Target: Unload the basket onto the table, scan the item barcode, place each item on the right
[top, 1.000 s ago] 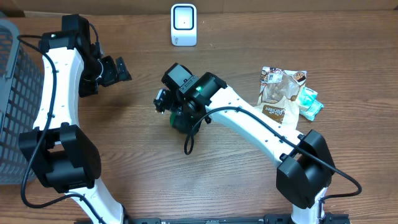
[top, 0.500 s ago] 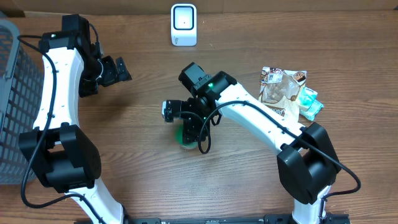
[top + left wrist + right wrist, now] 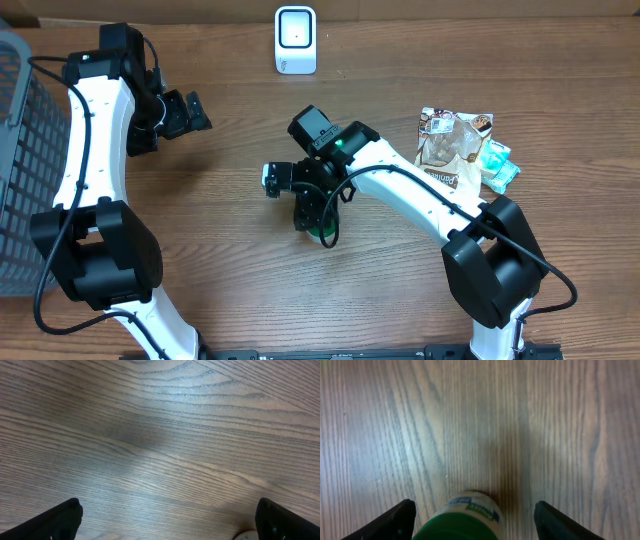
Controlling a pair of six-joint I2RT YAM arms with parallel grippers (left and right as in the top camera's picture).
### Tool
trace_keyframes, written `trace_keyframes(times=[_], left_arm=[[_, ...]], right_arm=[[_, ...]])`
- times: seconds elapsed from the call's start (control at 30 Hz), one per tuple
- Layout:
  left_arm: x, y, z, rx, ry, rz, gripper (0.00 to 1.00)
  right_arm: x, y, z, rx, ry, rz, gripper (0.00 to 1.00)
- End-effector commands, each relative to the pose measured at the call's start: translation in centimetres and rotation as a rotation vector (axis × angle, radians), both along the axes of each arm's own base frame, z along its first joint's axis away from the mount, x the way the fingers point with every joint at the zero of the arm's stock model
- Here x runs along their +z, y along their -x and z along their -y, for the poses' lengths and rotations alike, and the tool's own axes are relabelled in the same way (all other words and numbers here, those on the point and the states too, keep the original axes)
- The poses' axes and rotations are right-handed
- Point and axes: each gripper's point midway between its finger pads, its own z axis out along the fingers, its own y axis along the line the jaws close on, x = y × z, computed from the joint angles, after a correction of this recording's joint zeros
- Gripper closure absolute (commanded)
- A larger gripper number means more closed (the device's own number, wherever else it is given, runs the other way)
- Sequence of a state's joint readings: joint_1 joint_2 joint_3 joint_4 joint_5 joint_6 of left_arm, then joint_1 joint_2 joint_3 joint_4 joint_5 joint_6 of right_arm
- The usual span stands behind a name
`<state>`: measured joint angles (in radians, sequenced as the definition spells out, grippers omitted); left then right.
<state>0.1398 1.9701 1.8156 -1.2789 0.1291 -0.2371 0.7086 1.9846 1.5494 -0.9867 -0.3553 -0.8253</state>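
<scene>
The item is a small bottle (image 3: 465, 519) with a green cap and a white, blue and green label, standing on the wooden table. It sits between the fingers of my right gripper (image 3: 475, 511), with a gap on each side, so the jaws are open around it. From overhead my right gripper (image 3: 310, 205) covers nearly all of the bottle at the table's middle. No barcode shows in any view. My left gripper (image 3: 186, 112) hovers at the back left, open over bare wood, and its fingertips (image 3: 67, 512) hold nothing.
A white scanner (image 3: 295, 40) stands at the back edge, centre. Snack bags (image 3: 455, 148) and a teal packet (image 3: 497, 165) lie at the right. A grey mesh basket (image 3: 20, 170) fills the far left edge.
My right arm carried the bottle toward the front and set it on the table. Its jaws have widened and let go of it. The left arm has not moved.
</scene>
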Motion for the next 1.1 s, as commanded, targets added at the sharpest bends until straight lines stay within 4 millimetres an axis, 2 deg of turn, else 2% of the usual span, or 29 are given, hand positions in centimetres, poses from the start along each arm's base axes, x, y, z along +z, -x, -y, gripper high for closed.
trace_keyframes(times=[0.0,0.03,0.13,0.17,0.23,0.27,0.3,0.33,0.37,0.43,0.53,0.67,0.73,0.8,0.9,1.03,1.07], left_arm=[[0.7,-0.2,-0.3,0.011,-0.01,0.02,0.01],[0.7,-0.2,-0.3,0.011,-0.01,0.02,0.0],[0.7,-0.3,-0.3,0.011,-0.01,0.021,0.01],[0.7,-0.2,-0.3,0.011,-0.01,0.02,0.01],[0.7,-0.3,-0.3,0.011,-0.01,0.021,0.0],[0.7,-0.2,-0.3,0.011,-0.01,0.02,0.0],[0.7,-0.2,-0.3,0.011,-0.01,0.02,0.01],[0.7,-0.3,-0.3,0.011,-0.01,0.021,0.0],[0.7,-0.3,-0.3,0.011,-0.01,0.021,0.0],[0.7,-0.3,-0.3,0.011,-0.01,0.021,0.0],[0.7,-0.2,-0.3,0.011,-0.01,0.02,0.0],[0.7,-0.3,-0.3,0.011,-0.01,0.021,0.01],[0.7,-0.3,-0.3,0.011,-0.01,0.021,0.01],[0.7,-0.2,-0.3,0.011,-0.01,0.02,0.01],[0.7,-0.3,-0.3,0.011,-0.01,0.021,0.0],[0.7,-0.3,-0.3,0.011,-0.01,0.021,0.01],[0.7,-0.3,-0.3,0.011,-0.01,0.021,0.01]], right_arm=[[3.2,-1.7,-1.2,-0.125,-0.045,0.028,0.24],[4.9,-2.7,-1.5,-0.209,-0.059,0.044,0.2],[8.3,-4.4,-1.3,-0.407,-0.068,0.061,0.06],[10.0,-5.1,-0.8,-0.552,-0.069,0.053,0.0],[11.7,-5.5,0.0,-0.759,-0.069,0.0,0.0],[12.4,-5.1,0.4,-0.914,-0.072,-0.087,0.0],[12.4,-4.8,0.6,-0.994,-0.066,-0.14,0.0],[12.1,-4.1,1.1,-1.104,-0.037,-0.215,0.0],[11.8,-3.7,1.3,-1.141,-0.018,-0.246,0.0],[10.4,-2.5,1.9,-1.167,0.044,-0.288,0.0],[8.4,-1.9,2.6,-1.219,0.101,-0.303,0.0],[4.3,-1.7,5.7,-1.578,0.226,-0.307,0.02],[2.4,-1.5,7.2,-1.682,0.278,-0.27,0.0],[1.2,-1.2,7.2,-1.694,0.289,-0.291,0.0],[-0.2,-0.1,5.4,-1.648,0.27,-0.364,0.01],[-0.7,0.6,3.9,-1.609,0.245,-0.351,0.03],[-0.9,1.0,3.6,-1.607,0.25,-0.33,0.06]])
